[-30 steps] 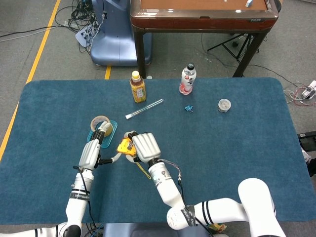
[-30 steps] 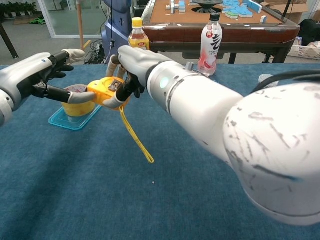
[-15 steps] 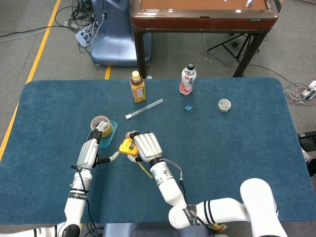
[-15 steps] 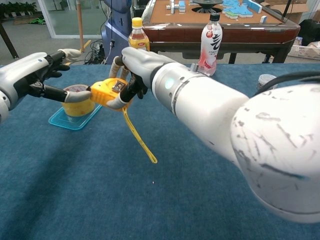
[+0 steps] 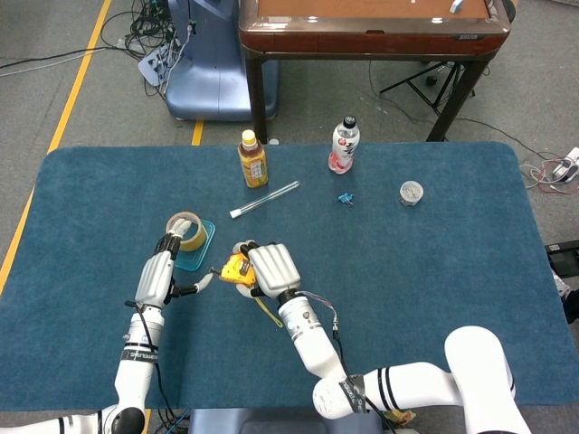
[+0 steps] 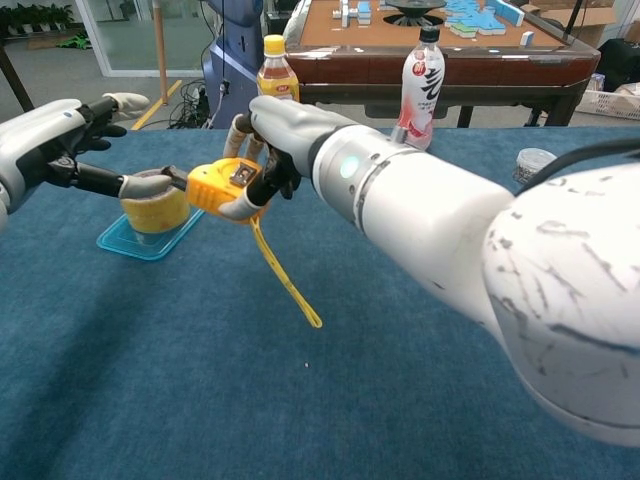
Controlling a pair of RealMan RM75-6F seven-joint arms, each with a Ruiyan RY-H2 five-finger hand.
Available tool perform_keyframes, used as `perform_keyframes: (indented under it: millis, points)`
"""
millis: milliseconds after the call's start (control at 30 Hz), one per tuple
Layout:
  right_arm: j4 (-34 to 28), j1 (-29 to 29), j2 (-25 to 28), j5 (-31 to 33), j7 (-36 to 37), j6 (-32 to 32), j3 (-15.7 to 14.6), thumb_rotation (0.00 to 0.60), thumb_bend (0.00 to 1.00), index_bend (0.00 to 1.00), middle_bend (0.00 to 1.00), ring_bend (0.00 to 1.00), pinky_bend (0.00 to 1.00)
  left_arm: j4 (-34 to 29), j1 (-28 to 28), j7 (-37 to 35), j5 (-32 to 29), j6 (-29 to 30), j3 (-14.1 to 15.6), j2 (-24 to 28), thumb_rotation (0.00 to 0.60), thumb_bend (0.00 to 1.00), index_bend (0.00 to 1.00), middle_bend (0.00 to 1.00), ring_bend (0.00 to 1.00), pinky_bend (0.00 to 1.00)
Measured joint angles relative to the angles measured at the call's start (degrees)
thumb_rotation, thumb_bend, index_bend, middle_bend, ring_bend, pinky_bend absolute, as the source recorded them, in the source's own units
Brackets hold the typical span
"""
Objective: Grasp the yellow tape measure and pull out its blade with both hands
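Note:
My right hand [image 5: 270, 268] [image 6: 283, 135] grips the yellow tape measure [image 5: 235, 268] [image 6: 226, 184] above the blue mat, left of centre. Just to the left, my left hand [image 5: 158, 277] [image 6: 58, 150] hooks the blade's tip with its thumb alone, its other fingers spread. A short dark stretch of blade [image 6: 177, 179] [image 5: 213, 272] shows between the case and that thumb. A yellow wrist strap [image 6: 286, 285] [image 5: 266, 313] hangs from the case down to the mat.
A tape roll [image 5: 185, 225] [image 6: 156, 209] sits on a teal tray [image 5: 203, 253] [image 6: 130, 243] right behind my left hand. Further back stand a tea bottle [image 5: 252, 159], a drink bottle [image 5: 344, 145], a clear tube [image 5: 264, 199], a blue clip [image 5: 345, 198] and a small round container [image 5: 411, 192].
My left hand has drawn away to the left and the right hand has shifted slightly right with the case. A short length of blade now spans the gap.

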Motion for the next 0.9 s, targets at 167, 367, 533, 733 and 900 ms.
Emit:
perform_keyframes:
  millis: [167,367,533,733,900]
  points:
    - [-0.45,-0.11,0.28,0.28,-0.09,0.01,-0.03,0.600,0.77,0.71,0.72,0.66,0.40,-0.16,0.10,0.07,-0.44,0.20,-0.24,0.28,0.600,0.21,0.00,0.00,0.00,0.00]
    - [-0.98,-0.09,0.56,0.59,-0.42,0.12,-0.06,0.600,0.77,0.71,0.72,0.66,0.40,-0.07,0.19,-0.17,-1.11,0.19,-0.57,0.61,0.600,0.21,0.00,0.00,0.00,0.00]
    - [-1.29,-0.11,0.73,0.76,-0.58,0.33,-0.13,0.600,0.77,0.71,0.72,0.66,0.40,0.09,0.34,-0.46,-1.68,0.12,-0.85,1.13,0.600,0.21,0.00,0.00,0.00,0.00]
    - [-1.30,-0.08,0.84,1.10,-0.65,0.23,-0.17,0.600,0.77,0.71,0.72,0.66,0.40,0.16,0.67,-1.63,-2.23,-0.13,-1.20,1.80,0.600,0.21,0.02,0.00,0.00,0.00]
    - [-1.21,0.02,0.82,1.29,-0.72,0.17,-0.19,0.600,0.77,0.71,0.72,0.66,0.40,0.27,0.83,-2.54,-2.09,-0.28,-1.21,2.03,0.600,0.21,0.13,0.00,0.00,0.00]
